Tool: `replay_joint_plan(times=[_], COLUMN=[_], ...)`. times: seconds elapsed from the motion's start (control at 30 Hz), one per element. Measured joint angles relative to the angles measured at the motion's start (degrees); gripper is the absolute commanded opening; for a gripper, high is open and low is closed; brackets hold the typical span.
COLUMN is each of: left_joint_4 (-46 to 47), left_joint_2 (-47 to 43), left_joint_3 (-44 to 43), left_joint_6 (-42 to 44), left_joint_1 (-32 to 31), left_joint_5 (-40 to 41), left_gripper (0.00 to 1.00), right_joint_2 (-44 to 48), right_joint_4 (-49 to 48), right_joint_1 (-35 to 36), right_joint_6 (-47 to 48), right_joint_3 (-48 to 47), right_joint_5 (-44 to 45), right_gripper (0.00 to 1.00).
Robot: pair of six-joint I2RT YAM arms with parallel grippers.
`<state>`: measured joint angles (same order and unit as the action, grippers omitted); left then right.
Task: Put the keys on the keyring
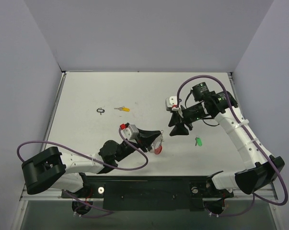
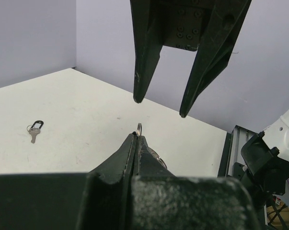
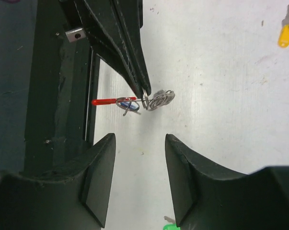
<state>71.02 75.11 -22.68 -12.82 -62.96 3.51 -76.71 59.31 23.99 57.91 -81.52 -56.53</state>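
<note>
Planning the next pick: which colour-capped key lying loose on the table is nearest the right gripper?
The green-capped silver key, lying just beside the right gripper. The yellow-capped silver key lies much farther off, toward the left side.

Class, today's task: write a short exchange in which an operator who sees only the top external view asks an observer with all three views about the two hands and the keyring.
Operator: From above, most of the keyring is in view at the left hand's fingertips. Is the ring actually gripped?
Observer: Yes. The right wrist view shows the left hand's fingertips pinched shut on the keyring's silver coil.
Operator: Is the right hand holding anything?
Observer: No. The left wrist view shows its fingers apart above the ring, with nothing between them.
</note>
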Motion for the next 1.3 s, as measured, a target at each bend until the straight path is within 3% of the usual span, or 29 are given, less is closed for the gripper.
replay_joint_plan(times=[0.6,0.93,1.07,1.3], left_joint_4=[0.9,0.9,0.9,0.9], left_joint_2=[-2.5,-2.5,-2.5,-2.5], left_joint_3=[1.1,1.1,1.1,1.1], left_joint_6=[0.0,0.0,0.0,0.0], left_joint_1=[0.0,0.0,0.0,0.0], left_joint_5=[-1.7,-2.1,-2.1,-2.3], left_gripper=[0.0,0.0,0.0,0.0], right_joint_2=[-3.5,-4.6,-4.7,-5.0], right_joint_4=[-2.2,-2.6,-2.6,-2.7], right_joint_1=[4.9,5.0,5.2,5.5], right_joint_6=[-0.9,-1.6,-1.8,-2.0], right_joint_3=[-0.6,-0.6,-0.6,-0.6], right_joint_5=[-2.6,-4.0,-4.4,-4.4], right_gripper=[0.33,0.15,0.01,0.0])
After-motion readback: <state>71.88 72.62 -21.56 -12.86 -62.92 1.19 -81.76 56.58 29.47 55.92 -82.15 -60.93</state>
